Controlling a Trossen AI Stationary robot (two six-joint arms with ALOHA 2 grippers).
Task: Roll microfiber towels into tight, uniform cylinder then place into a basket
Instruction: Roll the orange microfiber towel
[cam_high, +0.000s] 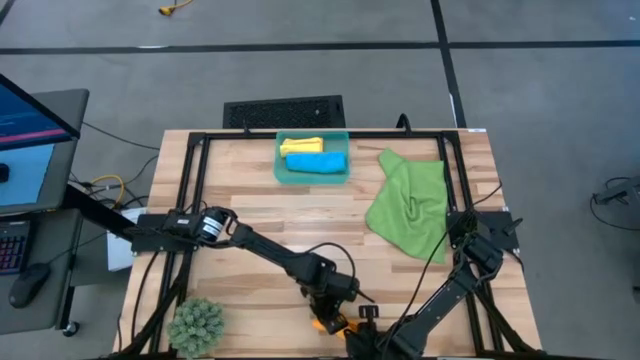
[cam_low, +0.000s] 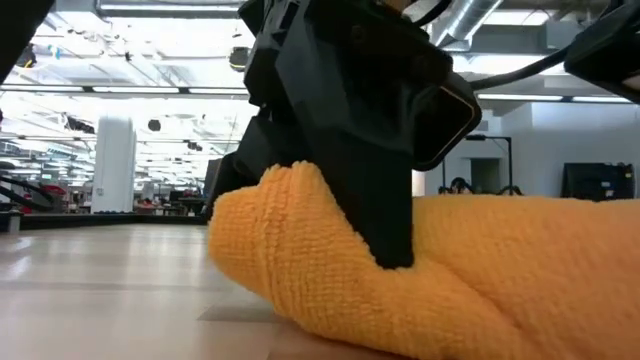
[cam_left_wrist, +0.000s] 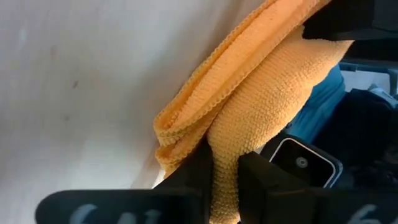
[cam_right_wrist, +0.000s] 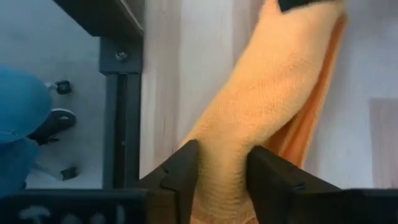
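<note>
Left claw (cam_left_wrist: 224, 180): pinches one end of the orange towel (cam_left_wrist: 261, 106).
Right claw (cam_right_wrist: 221, 171): straddles the other end; fingers touching it.
Towel: rolled, at the surface's (cam_high: 260, 220) near edge.
Advice: hold both ends level so the roll stays tight.
Basket (cam_high: 284, 172): far side, holding blue and yellow rolls.

Grey floor (cam_high: 300, 60) with dark seams, a monitor (cam_high: 25, 115) at left

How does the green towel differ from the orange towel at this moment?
The green towel lies loose and rumpled on the table's right side; the orange towel is bunched into a thick roll at the near edge. No end effector touches the green one; the left end effector and the right end effector each straddle the orange one. Both are outside the basket.
</note>
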